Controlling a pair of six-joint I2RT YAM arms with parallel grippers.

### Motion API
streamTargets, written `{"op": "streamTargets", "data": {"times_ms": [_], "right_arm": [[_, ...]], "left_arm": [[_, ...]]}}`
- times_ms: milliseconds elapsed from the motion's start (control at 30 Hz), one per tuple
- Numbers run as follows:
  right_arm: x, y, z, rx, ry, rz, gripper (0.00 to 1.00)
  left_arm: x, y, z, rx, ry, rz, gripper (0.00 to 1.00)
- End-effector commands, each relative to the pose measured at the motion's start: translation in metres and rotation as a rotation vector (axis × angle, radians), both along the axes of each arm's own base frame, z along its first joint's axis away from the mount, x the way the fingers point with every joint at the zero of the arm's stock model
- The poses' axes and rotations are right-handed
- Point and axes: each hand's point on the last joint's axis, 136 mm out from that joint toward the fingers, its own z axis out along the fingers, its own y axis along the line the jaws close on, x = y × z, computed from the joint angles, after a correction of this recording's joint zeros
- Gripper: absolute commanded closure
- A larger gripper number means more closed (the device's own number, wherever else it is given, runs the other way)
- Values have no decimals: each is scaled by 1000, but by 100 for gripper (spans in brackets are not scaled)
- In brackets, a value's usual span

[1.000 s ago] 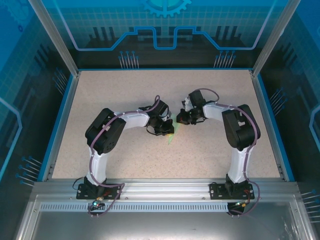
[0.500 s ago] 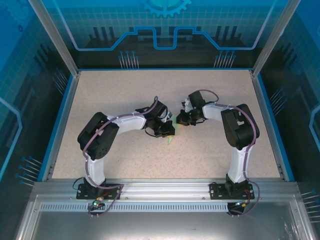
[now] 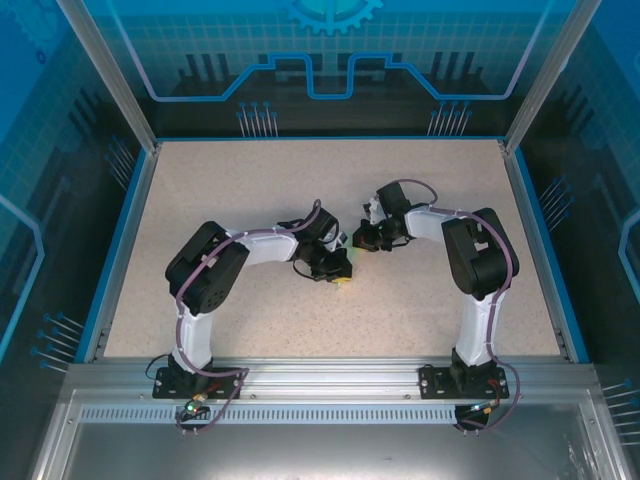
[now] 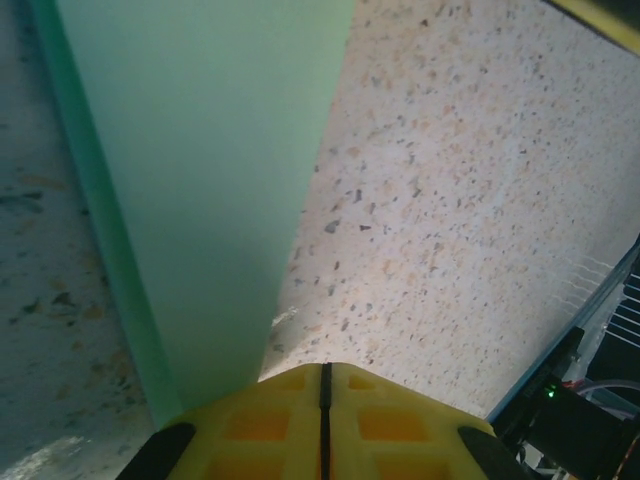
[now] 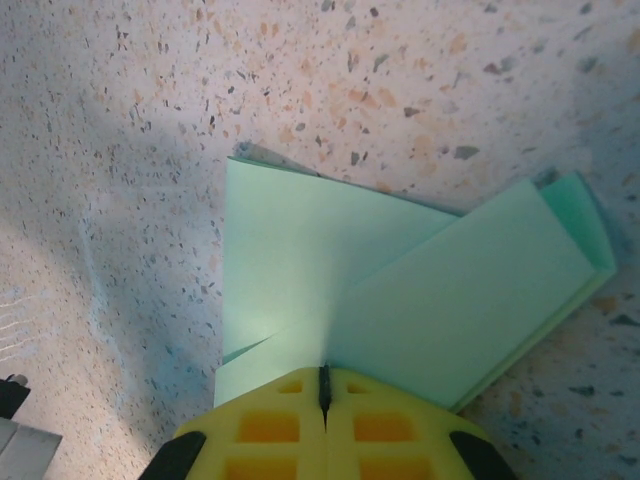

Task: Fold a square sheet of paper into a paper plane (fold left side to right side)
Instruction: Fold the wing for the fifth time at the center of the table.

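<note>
The square sheet of paper (image 5: 400, 280) is pale mint green and folded into a narrow creased shape with two overlapping flaps. It lies on the speckled table (image 3: 250, 190). My right gripper (image 5: 323, 372) is shut, and the centre crease runs straight into the seam between its yellow fingertips. From above, the right gripper (image 3: 360, 240) sits over the paper's right edge. My left gripper (image 3: 339, 267) hovers over the paper's near end. In the left wrist view the left gripper (image 4: 323, 368) is shut with nothing between its fingers. A long green strip of the paper (image 4: 200, 180) passes under its left finger.
A blue rim (image 3: 130, 200) borders the table, with aluminium posts at the corners. Both arms bend inward and meet at mid-table, their wrists close together. The right arm's black base (image 4: 570, 420) shows at the lower right of the left wrist view.
My left gripper has slid toward the near edge over the paper, covering more of the green. The left elbow swung out and back. The right arm has stayed still.
</note>
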Motion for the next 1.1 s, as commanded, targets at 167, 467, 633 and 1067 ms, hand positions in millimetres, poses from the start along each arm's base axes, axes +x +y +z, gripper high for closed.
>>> {"op": "streamTargets", "data": {"times_ms": [167,467,633,1067], "right_arm": [[-25,-12,-33,-119,106,18,100],[-25,-13,-35,-124,110,21,100],[-25,-14,-35,-126,110,17,100],[-24,-9,-30,-110,97,27,100]], "left_arm": [[-13,16,-26,77,48,2,91],[-36,33,-38,101,89,19,92],[-54,45,-42,101,117,37,93],[-47,50,9,-18,51,63,95]]}}
